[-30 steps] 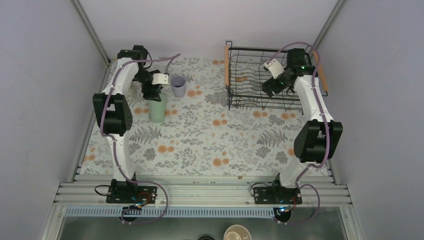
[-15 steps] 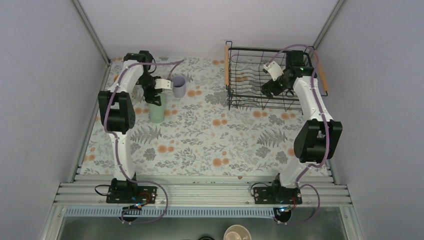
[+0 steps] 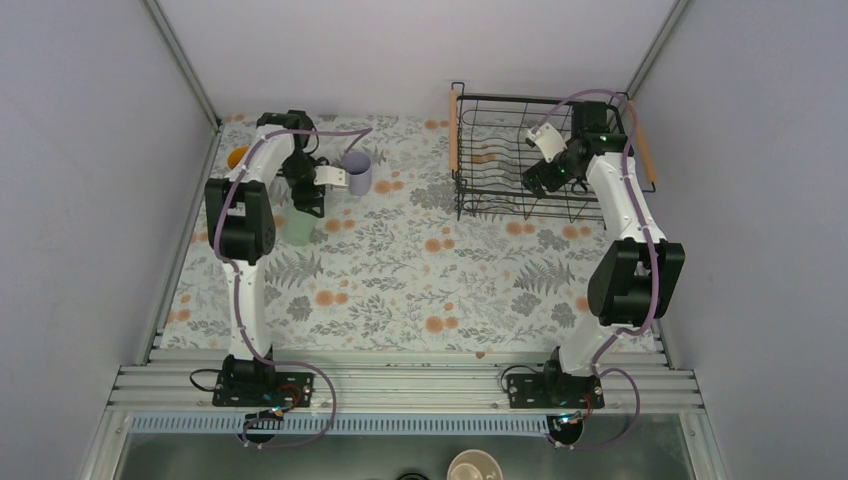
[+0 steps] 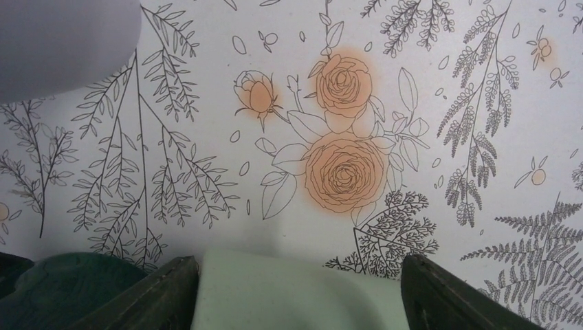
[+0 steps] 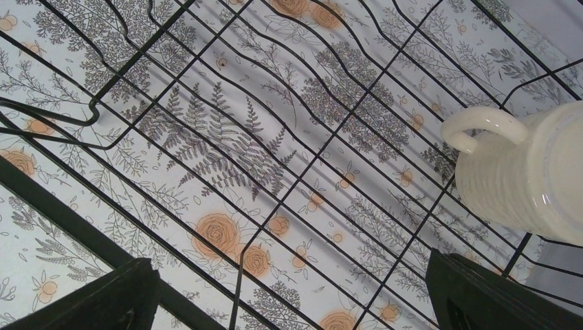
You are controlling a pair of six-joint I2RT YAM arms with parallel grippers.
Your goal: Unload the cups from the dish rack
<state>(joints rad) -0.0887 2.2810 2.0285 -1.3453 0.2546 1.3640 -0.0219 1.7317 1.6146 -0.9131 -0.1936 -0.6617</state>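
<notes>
The mint green cup (image 3: 297, 230) lies on its side on the floral mat, and in the left wrist view its pale body (image 4: 295, 295) fills the gap between my left gripper's (image 4: 299, 265) open fingers. I cannot tell if either finger touches it. A dark green mug (image 4: 65, 289) sits just left of the left finger. The lavender tumbler (image 3: 357, 172) stands to the right of that gripper (image 3: 308, 203). A mug with an orange inside (image 3: 237, 157) is at the far left. My right gripper (image 3: 535, 180) hangs open inside the dish rack (image 3: 455, 130), over its bare wire floor (image 5: 62, 213), with nothing between its fingers (image 5: 289, 265). The cream mug (image 5: 529, 172) stands to its right.
Grey walls close in the table on the left, back and right. The rack's wire sides and wooden handles (image 3: 645, 155) surround the right gripper. A tan cup (image 3: 474, 467) sits below the near rail, off the mat.
The left arm has lowered, its jaws narrowing somewhat around the mint cup. The right gripper shifted slightly inside the rack and stayed wide open.
</notes>
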